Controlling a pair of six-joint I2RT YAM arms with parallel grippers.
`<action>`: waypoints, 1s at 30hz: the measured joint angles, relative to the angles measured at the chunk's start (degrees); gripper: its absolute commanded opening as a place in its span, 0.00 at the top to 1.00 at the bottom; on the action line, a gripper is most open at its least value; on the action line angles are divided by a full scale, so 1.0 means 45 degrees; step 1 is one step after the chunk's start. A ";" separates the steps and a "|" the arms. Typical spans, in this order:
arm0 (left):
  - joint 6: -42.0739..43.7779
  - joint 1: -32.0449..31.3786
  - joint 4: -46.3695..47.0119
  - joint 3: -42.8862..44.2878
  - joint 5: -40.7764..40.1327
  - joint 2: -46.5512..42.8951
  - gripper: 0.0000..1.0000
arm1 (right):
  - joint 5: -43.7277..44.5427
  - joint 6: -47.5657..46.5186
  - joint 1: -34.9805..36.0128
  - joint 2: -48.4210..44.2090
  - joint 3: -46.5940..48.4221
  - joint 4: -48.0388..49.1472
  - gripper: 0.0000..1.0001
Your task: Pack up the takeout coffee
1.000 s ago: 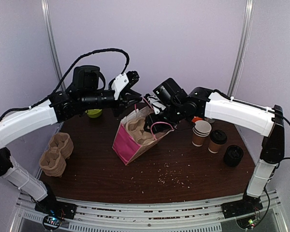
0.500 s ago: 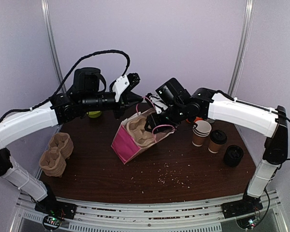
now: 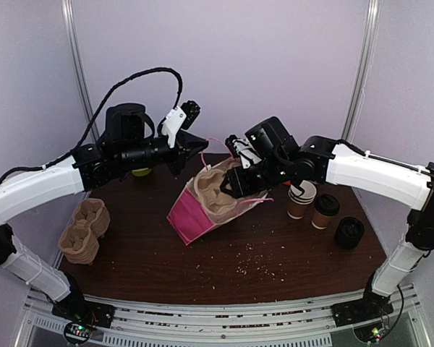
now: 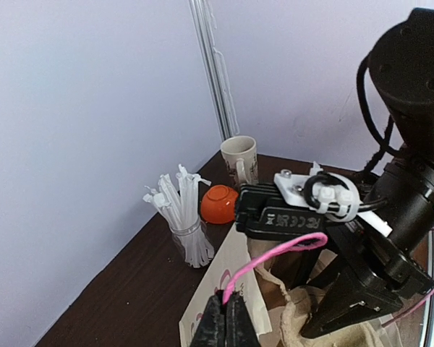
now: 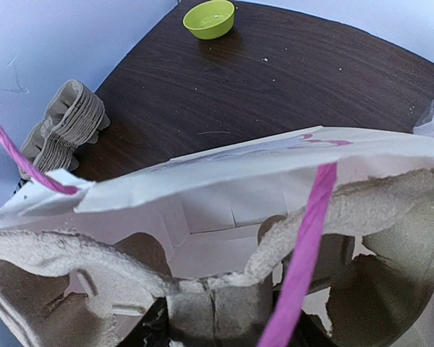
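Observation:
A lidded brown takeout coffee cup (image 3: 325, 211) stands at the right of the table, beside a stack of lidless brown paper cups (image 3: 301, 198) and a black-topped cup (image 3: 349, 233). A pink paper bag (image 3: 189, 218) leans open at the centre with a cardboard cup carrier (image 3: 213, 194) in its mouth. My left gripper (image 3: 200, 148) is shut on the bag's pink handle (image 4: 276, 255), its fingertips (image 4: 218, 327) pinched together. My right gripper (image 3: 235, 184) is part open around the carrier's middle ridge (image 5: 217, 296) inside the bag (image 5: 224, 217); its fingers are mostly hidden.
A stack of spare carriers (image 3: 83, 228) lies at the left, with a green bowl (image 3: 139, 170) behind. A cream mug (image 4: 239, 155), an orange bowl (image 4: 220, 204) and a glass of white straws (image 4: 185, 225) stand at the back. Crumbs lie at the front centre.
The left gripper closed on the pink handle. The right moved slightly right.

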 measured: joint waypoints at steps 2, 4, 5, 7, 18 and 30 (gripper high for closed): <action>-0.0515 0.0000 0.0029 0.0005 -0.0146 0.0005 1.00 | 0.0005 0.0015 0.0000 -0.0151 -0.0228 0.0107 0.56; -0.0981 0.0000 0.0005 0.0029 -0.0282 0.0029 1.00 | 0.0005 0.0019 0.0000 -0.0277 -0.0384 0.0223 0.56; -0.1224 0.0000 -0.0019 0.0107 -0.0393 0.0073 1.00 | 0.0005 0.0015 0.0000 -0.0330 -0.0442 0.0287 0.56; -0.1700 0.0000 -0.0097 0.0403 -0.0568 0.0238 1.00 | -0.0010 0.0005 0.0000 -0.0447 -0.0520 0.0398 0.56; -0.3925 0.0000 -0.1059 0.2089 -0.1365 0.1297 1.00 | -0.0291 -0.0335 0.0000 -0.1073 -0.1117 0.0869 0.56; -0.5032 0.0000 -0.1676 0.2482 -0.1904 0.1598 1.00 | -0.0588 -0.0729 0.0000 -0.1273 -0.1423 0.1132 0.56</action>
